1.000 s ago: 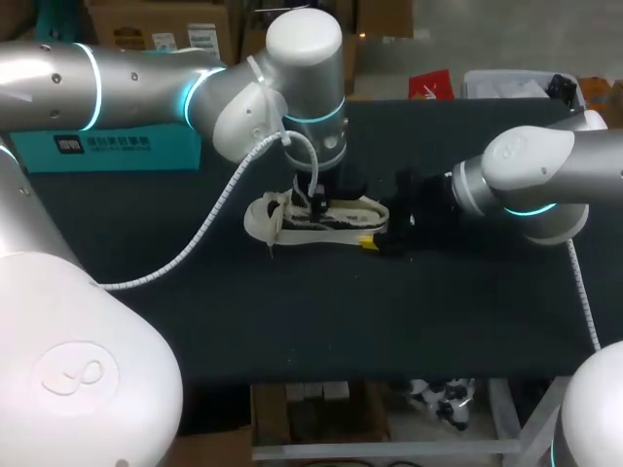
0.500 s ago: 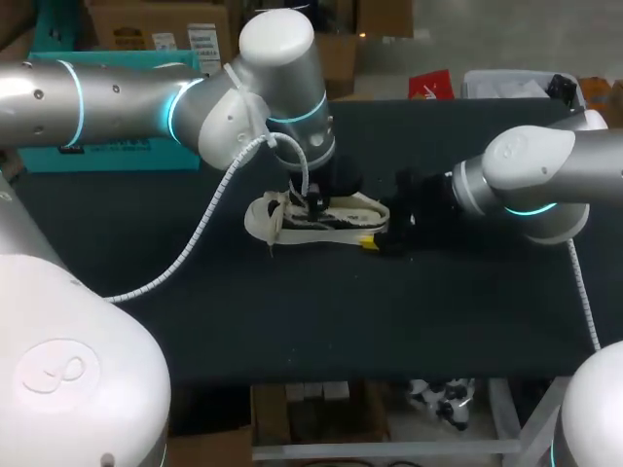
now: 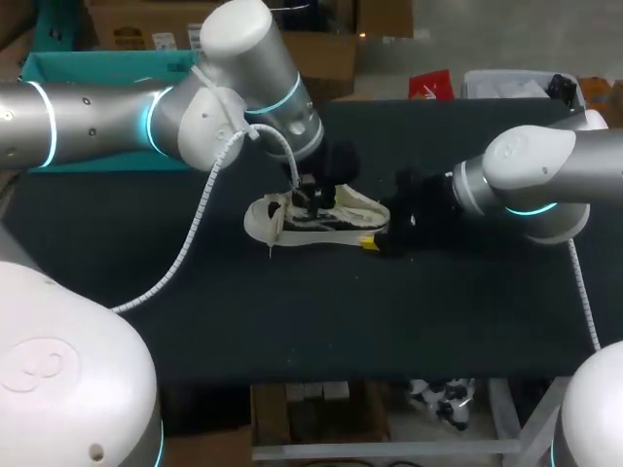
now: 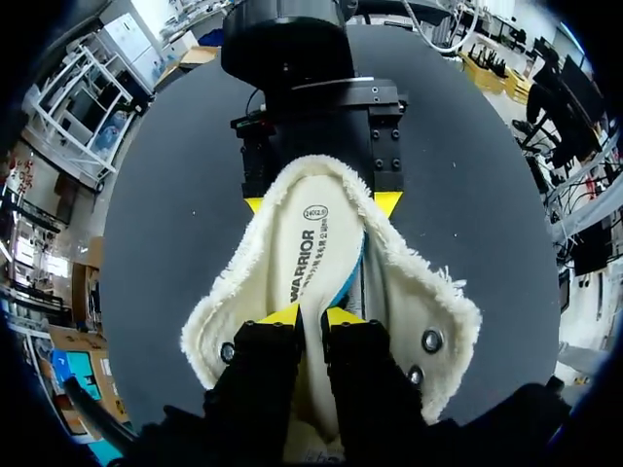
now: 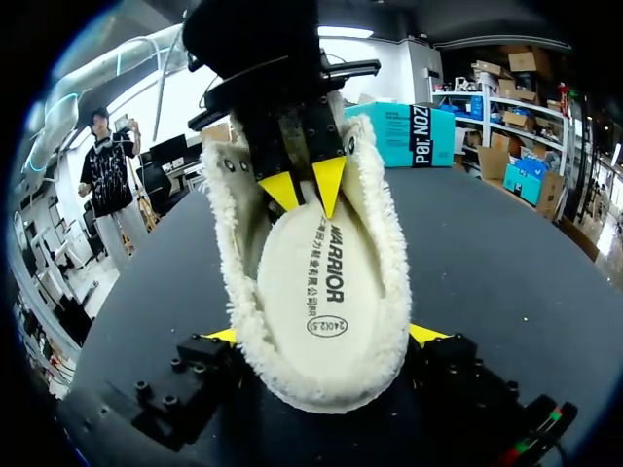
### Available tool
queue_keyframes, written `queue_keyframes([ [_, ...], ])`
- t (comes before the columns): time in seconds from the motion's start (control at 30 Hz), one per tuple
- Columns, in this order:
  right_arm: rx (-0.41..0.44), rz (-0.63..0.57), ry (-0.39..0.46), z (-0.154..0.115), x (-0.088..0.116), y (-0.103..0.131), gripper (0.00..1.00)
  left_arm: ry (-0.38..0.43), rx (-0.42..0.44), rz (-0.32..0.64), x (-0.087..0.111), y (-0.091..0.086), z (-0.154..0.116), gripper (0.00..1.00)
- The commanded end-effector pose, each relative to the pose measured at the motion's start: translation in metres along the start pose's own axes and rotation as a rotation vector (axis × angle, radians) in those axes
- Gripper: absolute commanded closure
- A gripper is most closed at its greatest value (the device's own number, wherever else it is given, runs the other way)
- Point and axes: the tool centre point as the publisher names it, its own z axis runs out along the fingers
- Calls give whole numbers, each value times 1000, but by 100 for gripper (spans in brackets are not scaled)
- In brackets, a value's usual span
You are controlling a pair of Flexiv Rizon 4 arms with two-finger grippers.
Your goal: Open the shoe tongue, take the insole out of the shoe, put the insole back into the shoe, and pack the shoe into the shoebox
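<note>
The shoe sits on its sole in the middle of the dark worktop, with its toe toward the left arm's side and its heel toward the right arm. The right tool has its two yellow tips spread wide, one on each side of the heel, and both press on it. I think it grips there so the shoe can't slide while the other arm works. The left tool comes down from above into the open top of the shoe. Its tips are almost pressed together and seem to pinch the insole. One long edge of the insole is up a little and a blue underside peeks out, so this looks like a grip for pulling it out. The insole is smooth, cream and long, with round ends and some print on it. The lining around it is fluffy and woolly. The blue-green box is at the far left, well apart from the shoe.
</note>
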Motion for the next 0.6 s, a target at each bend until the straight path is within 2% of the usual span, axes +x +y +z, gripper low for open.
queue_keyframes([
  [0.03,-3,1,3,9,-2,-6,100,6,32,-7,2,-5,-16,100],
  [0.23,-3,1,3,9,-2,-6,100,35,94,-36,-3,-7,-27,100],
  [0.47,-3,1,3,9,-2,-6,100,127,207,-77,-11,1,-31,100],
  [0.6,-3,1,3,9,-2,-6,100,129,208,-65,-8,0,-34,100],
])
